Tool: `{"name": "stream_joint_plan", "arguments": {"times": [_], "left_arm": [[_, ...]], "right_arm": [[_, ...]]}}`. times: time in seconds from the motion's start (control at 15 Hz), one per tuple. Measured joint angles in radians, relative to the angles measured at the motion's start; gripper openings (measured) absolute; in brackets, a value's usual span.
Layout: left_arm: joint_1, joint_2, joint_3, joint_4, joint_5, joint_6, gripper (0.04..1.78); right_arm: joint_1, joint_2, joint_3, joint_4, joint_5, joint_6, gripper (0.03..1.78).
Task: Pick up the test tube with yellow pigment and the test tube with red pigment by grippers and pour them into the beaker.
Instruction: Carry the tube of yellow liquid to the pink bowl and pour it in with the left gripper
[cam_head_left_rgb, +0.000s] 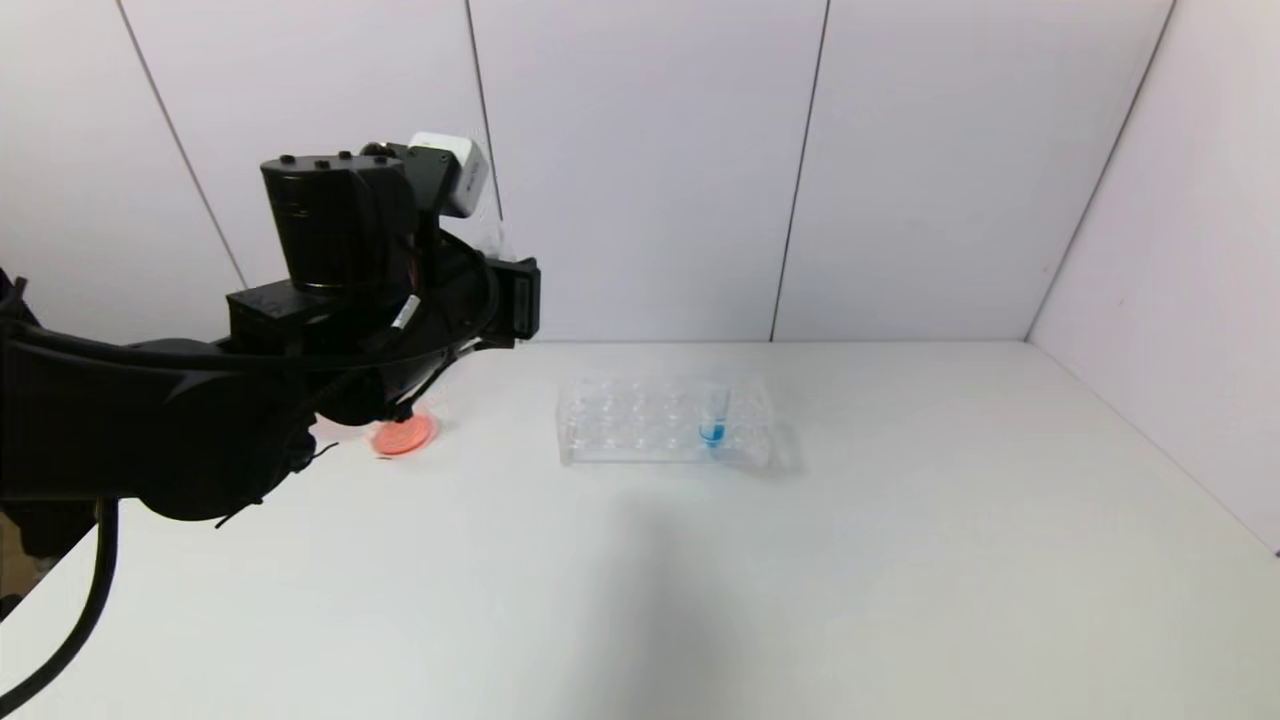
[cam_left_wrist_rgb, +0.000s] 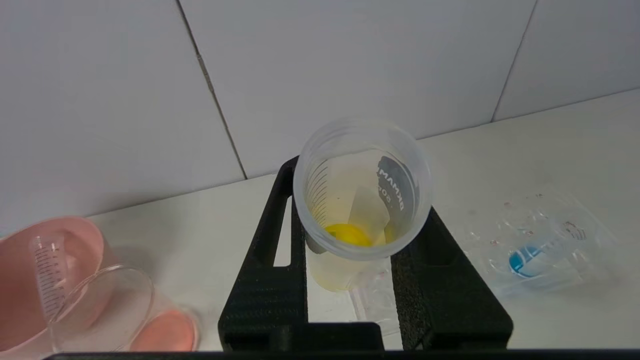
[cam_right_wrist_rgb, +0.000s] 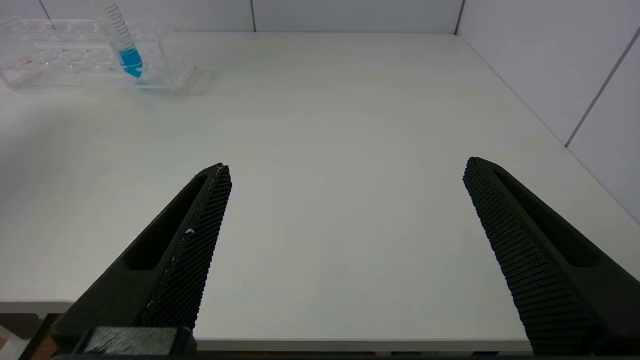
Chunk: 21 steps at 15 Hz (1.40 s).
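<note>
The left hand is filling the near part of the left wrist view, its two black fingers clenched on the test tube with yellow pigment, which is pointing its open mouth toward the camera with a little yellow liquid sitting inside. In the head view the left arm is reaching over the left side of the desk, raised above it. Beside the hand, the beaker is standing just in front of a pink bowl. A clear tube rack is sitting mid-desk, holding a tube with blue liquid. The right hand is hanging over the desk's near edge, released, its fingers spread wide with nothing between them. The red tube is lying empty in the pink bowl.
</note>
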Motion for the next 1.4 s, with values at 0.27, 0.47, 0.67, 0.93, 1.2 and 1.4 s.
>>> {"name": "stream_joint_plan", "arguments": {"times": [0.27, 0.47, 0.67, 0.93, 1.2, 1.4], "left_arm": [[0.09, -0.034, 0.002, 0.06, -0.059, 0.0, 0.49], [0.17, -0.05, 0.011, 0.085, -0.114, -0.003, 0.49], [0.251, -0.055, 0.018, 0.095, -0.163, -0.005, 0.49], [0.352, -0.058, 0.02, 0.127, -0.248, -0.006, 0.49], [0.469, -0.056, 0.02, 0.13, -0.341, -0.006, 0.49], [0.553, -0.049, 0.023, 0.141, -0.413, -0.006, 0.49]], "right_arm": [[0.0, 0.0, 0.0, 0.0, 0.0, 0.0, 1.7], [0.0, 0.0, 0.0, 0.0, 0.0, 0.0, 1.7], [0.0, 0.0, 0.0, 0.0, 0.0, 0.0, 1.7], [0.0, 0.0, 0.0, 0.0, 0.0, 0.0, 1.7], [0.0, 0.0, 0.0, 0.0, 0.0, 0.0, 1.7], [0.0, 0.0, 0.0, 0.0, 0.0, 0.0, 1.7]]}}
